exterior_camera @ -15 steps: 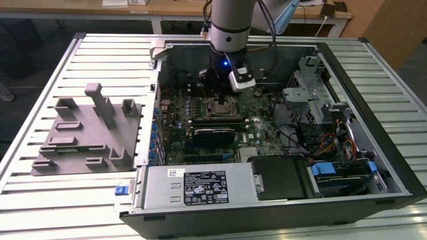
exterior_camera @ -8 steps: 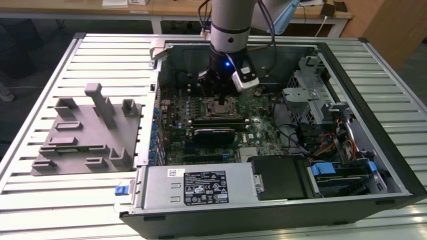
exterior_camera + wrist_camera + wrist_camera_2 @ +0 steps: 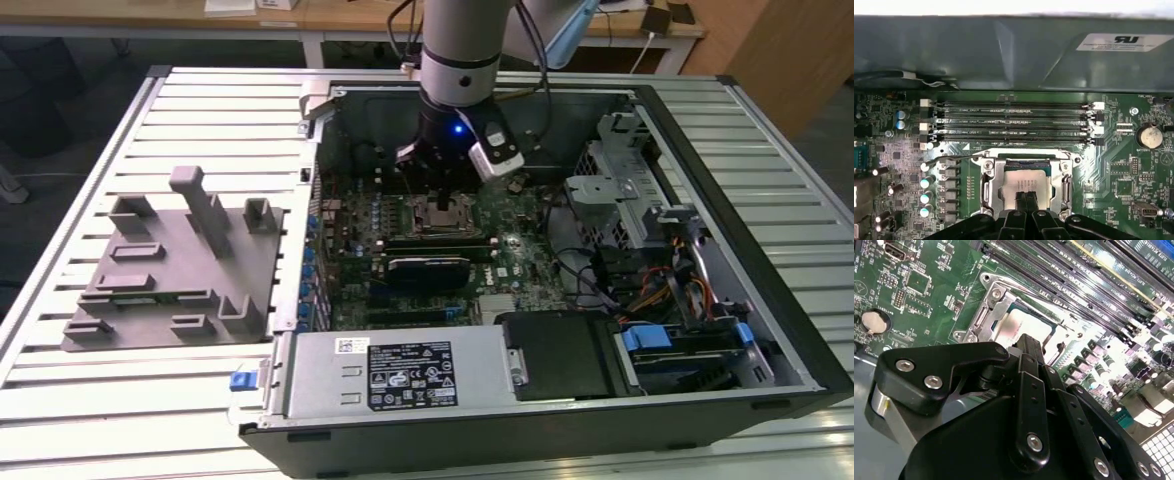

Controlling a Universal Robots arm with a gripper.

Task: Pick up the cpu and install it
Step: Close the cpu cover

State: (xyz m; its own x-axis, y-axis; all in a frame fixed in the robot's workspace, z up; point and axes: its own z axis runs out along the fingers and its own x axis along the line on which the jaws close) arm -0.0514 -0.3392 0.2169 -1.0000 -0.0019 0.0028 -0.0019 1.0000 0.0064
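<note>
A ribbed metal table (image 3: pixel 80 400) carries an open, dark steel case (image 3: pixel 534 425) lying on its side, with a grey moulded fixture (image 3: pixel 160 290) of blocky posts beside it at the exterior view's left. Inside the case lies a green board (image 3: pixel 521 250), dense with small parts, and a silvery boxy supply (image 3: pixel 387 370) sits along the near wall. The arm (image 3: pixel 461 40), a smooth grey tube, drops from above into the case. Four long dark slots (image 3: pixel 1014 122) run side by side above a bright stamped-metal socket frame (image 3: pixel 989 187). The cpu (image 3: pixel 1024 181), flat and square with a pale brushed-metal top, lies level within that frame. The black gripper (image 3: pixel 1027 196), its bolted link fingers pressed together with nothing between them, points its tips at the cpu's top; whether they touch it I cannot tell. A round silver coin cell (image 3: pixel 1149 136) sits off to one side.
</note>
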